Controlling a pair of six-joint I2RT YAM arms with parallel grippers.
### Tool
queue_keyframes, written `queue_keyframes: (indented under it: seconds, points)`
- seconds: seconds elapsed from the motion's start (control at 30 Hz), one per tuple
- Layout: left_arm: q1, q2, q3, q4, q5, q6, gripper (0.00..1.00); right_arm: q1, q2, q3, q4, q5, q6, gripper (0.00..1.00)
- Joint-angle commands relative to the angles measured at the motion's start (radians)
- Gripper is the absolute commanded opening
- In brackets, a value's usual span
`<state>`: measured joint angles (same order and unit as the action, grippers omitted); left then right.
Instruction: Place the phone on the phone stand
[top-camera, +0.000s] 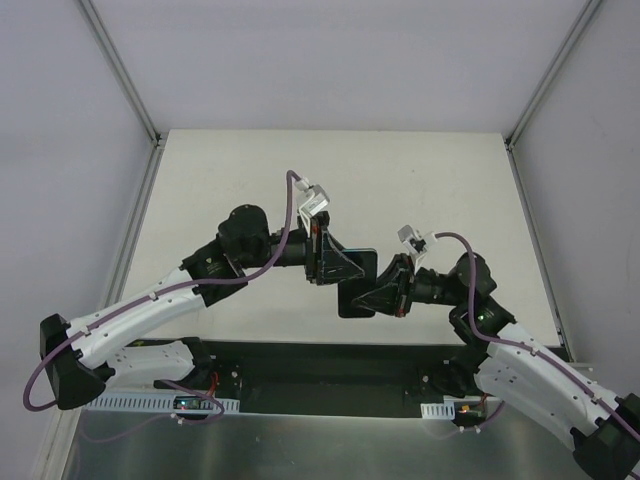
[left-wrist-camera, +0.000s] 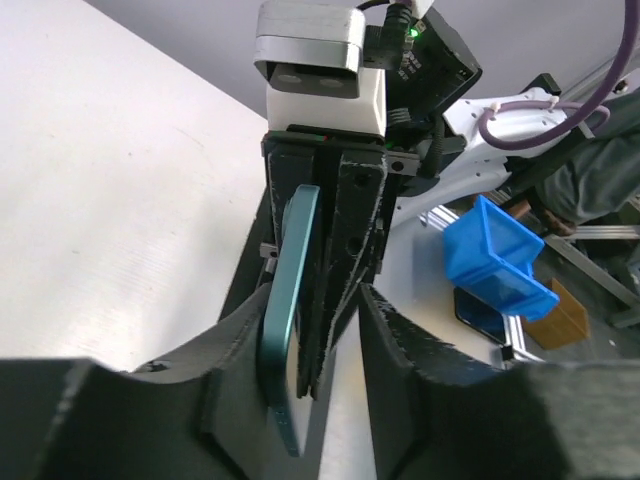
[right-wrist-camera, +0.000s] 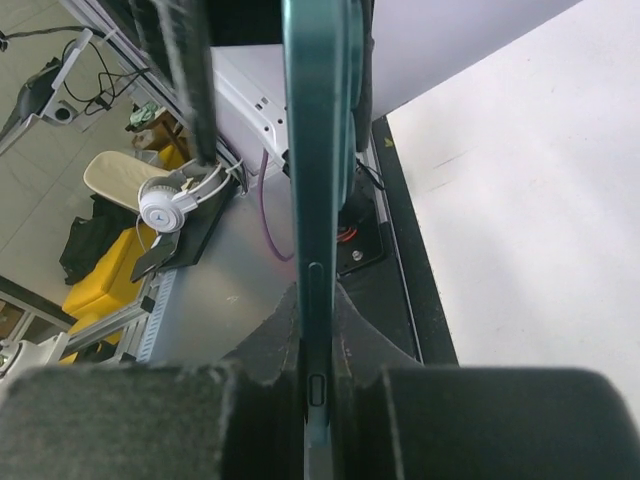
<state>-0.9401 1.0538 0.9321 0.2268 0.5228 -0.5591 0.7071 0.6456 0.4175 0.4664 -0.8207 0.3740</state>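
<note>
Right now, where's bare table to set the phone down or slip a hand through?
Free: far half of the table, up to its back edge. Crowded: near centre, where left gripper and right gripper meet around the phone.

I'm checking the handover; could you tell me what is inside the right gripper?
The phone, edge-on, is clamped in the right gripper. Its fingers cover the gripped part; the screen is partly in view.

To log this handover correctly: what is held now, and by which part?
The right claw holds the phone, clamped on its flat faces at one end. The left claw stands open around the other end, with a gap beside the phone.
</note>
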Motion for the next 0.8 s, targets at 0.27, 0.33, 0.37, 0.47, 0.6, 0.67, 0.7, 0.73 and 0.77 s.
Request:
queue_keyframes:
  seconds: [0.27,0.33,0.37,0.47,0.6,0.67,0.7,0.73,0.77]
  points:
    - [0.063,-0.014,0.085,-0.17,0.276,0.039,0.25,0.049,0.064,0.05,0.055,-0.015,-0.043,0.01]
    - [0.063,-0.012,0.086,-0.172,0.283,0.048,0.25,0.063,0.077,0.06,0.057,-0.018,-0.044,0.01]
    - [0.063,-0.012,0.088,-0.179,0.279,0.06,0.25,0.068,0.089,0.063,0.057,-0.02,-0.046,0.01]
    - [0.063,-0.005,0.088,-0.184,0.284,0.065,0.31,0.077,0.101,0.069,0.055,-0.009,-0.047,0.01]
    - [0.063,0.003,0.094,-0.205,0.284,0.094,0.21,0.083,0.111,0.079,0.051,0.002,-0.049,0.01]
    - [0.063,-0.014,0.097,-0.221,0.261,0.125,0.07,0.083,0.12,0.09,0.034,0.002,-0.055,0.01]
    - [0.063,-0.023,0.097,-0.243,0.228,0.134,0.0,0.086,0.123,0.095,0.028,0.002,-0.056,0.01]
    - [0.063,-0.043,0.099,-0.256,0.194,0.14,0.0,0.089,0.126,0.105,0.018,0.012,-0.061,0.01]
    - [0.063,-0.057,0.1,-0.274,0.15,0.16,0.0,0.089,0.132,0.115,0.003,0.023,-0.081,0.05]
